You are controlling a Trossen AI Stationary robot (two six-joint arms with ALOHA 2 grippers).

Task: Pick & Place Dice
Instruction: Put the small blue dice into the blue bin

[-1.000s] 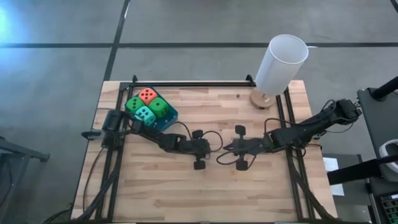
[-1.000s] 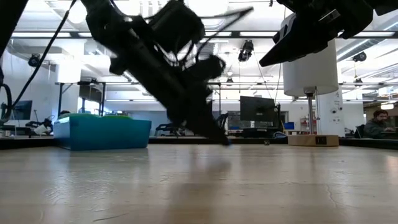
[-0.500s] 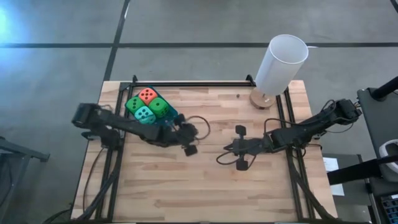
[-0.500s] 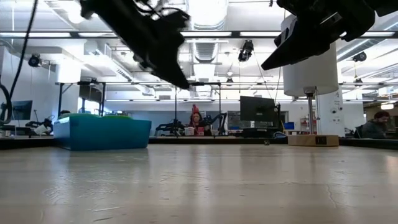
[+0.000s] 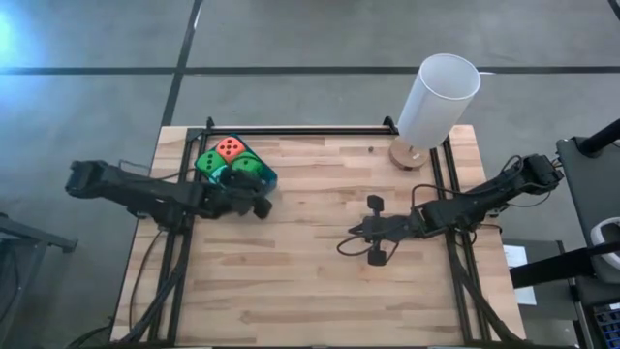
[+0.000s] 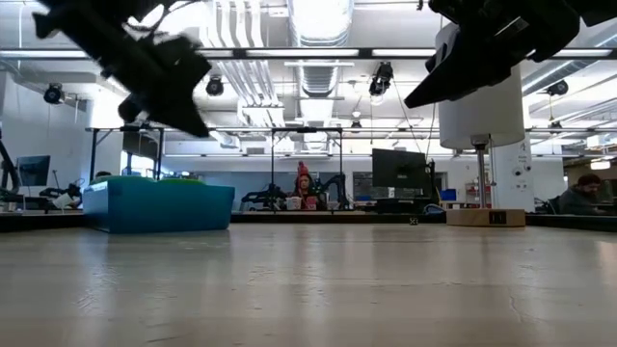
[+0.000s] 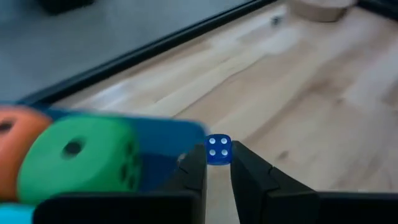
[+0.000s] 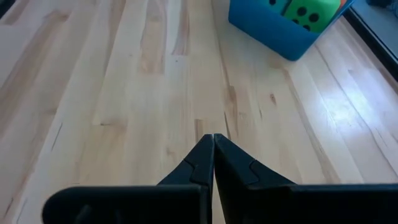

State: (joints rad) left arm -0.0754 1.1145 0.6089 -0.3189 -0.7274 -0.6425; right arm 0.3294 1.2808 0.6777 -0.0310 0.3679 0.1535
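1. The left tool (image 7: pixel 217 163) is clamped on a tiny blue die (image 7: pixel 218 149), right beside the tray (image 5: pixel 263 178).
2. Orange (image 5: pixel 230 148) and green dice (image 5: pixel 248 167) sit in the tray just behind it.
3. Looks like the carrying step; next it wants lifting over the rim, then letting go.
4. The right tool (image 8: pixel 213 149), pinched together on nothing, waits over bare bench (image 5: pixel 320 291).

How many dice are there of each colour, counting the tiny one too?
Orange-red soft die: 1
Bright green soft dice: 2
Teal soft die: 1
Tiny blue die with white pips: 1
Total: 5
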